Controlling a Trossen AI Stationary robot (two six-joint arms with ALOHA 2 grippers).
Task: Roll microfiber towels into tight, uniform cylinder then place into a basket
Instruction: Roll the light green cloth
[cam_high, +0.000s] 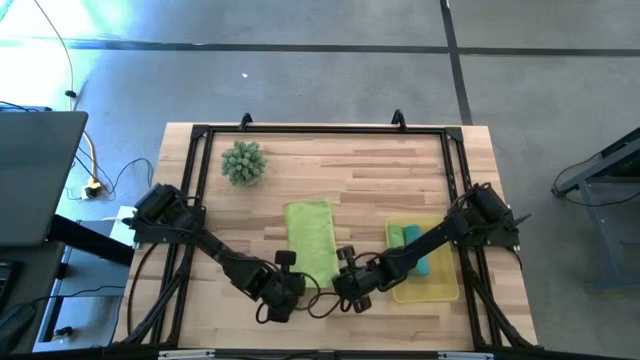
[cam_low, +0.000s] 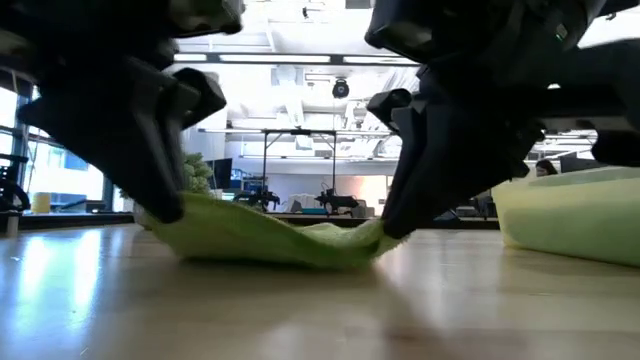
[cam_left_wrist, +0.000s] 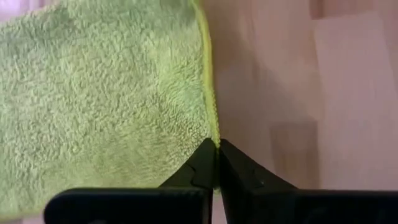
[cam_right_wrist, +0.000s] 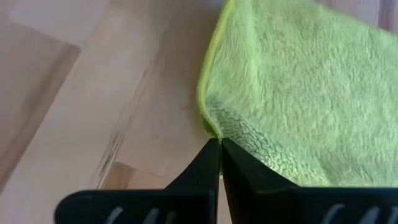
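1. While a lime green towel (cam_high: 311, 240) is lying flat near the middle of the wooden table (cam_high: 380, 175), both arms are reaching down to its end nearest the table's front edge.
2. The left gripper (cam_left_wrist: 217, 151) is pinching that end's left corner, its jaws pressed together on the towel's hem.
3. The right gripper (cam_right_wrist: 219, 147) is pinching the right corner of the same end, jaws likewise clamped on the cloth.
4. In the low view, the towel is sagging between the two grippers, with its pinched corners lifting slightly off the table.
5. The yellow basket (cam_high: 441, 287) is sitting near the table's front right corner, holding a rolled green towel (cam_high: 397, 236) and a teal towel (cam_high: 418, 250) side by side.
6. A spiky green ball (cam_high: 243, 162) is resting near the back left corner.
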